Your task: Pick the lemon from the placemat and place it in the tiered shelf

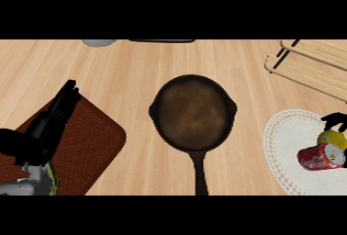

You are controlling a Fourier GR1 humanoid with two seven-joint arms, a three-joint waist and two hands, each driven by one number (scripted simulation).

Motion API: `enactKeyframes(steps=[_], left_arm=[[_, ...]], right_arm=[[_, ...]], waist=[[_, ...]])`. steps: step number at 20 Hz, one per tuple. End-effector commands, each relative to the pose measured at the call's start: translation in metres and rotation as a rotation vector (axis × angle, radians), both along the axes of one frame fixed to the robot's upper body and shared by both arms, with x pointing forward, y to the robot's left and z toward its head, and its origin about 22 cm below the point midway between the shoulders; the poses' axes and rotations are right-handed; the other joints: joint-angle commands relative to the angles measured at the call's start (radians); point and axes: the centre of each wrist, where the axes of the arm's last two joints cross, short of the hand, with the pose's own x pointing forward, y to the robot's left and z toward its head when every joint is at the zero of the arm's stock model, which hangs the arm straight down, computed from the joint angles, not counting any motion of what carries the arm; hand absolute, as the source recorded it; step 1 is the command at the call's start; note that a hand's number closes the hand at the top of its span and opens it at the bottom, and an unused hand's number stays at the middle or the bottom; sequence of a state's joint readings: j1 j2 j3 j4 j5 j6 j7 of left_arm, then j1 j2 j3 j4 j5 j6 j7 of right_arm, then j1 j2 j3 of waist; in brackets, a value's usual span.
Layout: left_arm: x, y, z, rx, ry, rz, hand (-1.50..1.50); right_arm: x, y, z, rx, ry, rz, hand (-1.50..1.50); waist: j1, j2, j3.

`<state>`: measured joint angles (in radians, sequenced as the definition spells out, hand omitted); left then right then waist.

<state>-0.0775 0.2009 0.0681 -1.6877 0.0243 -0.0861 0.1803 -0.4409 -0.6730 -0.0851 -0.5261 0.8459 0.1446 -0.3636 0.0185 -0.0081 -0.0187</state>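
Note:
The yellow lemon lies on the white lace placemat at the right edge, touching a red soda can standing upright just in front of it. Only a small black part of my right hand shows, at the right edge, right behind the lemon and over its far side. The wooden tiered shelf stands at the upper right. My left hand rests open at the left, pointing up over a dark red mat.
A dark cast-iron skillet lies in the middle of the wooden counter, its handle pointing toward me. A grey round object and a dark flat item sit at the far edge.

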Motion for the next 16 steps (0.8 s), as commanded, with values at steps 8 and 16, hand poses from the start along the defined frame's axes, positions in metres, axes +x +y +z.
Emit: enactKeyframes(steps=[8,16], left_arm=[[-0.001,-0.005,-0.009,-0.001,0.035,-0.008,0.0],[0.001,0.001,-0.007,0.008,0.029,-0.006,0.0]], right_arm=[[0.068,0.137,-0.02,-0.015,-0.19,-0.313,1.5],[0.125,0.291,0.068,0.145,-0.591,-0.53,1.5]], waist=[[0.011,-0.003,0.011],[0.008,-0.017,0.012]])
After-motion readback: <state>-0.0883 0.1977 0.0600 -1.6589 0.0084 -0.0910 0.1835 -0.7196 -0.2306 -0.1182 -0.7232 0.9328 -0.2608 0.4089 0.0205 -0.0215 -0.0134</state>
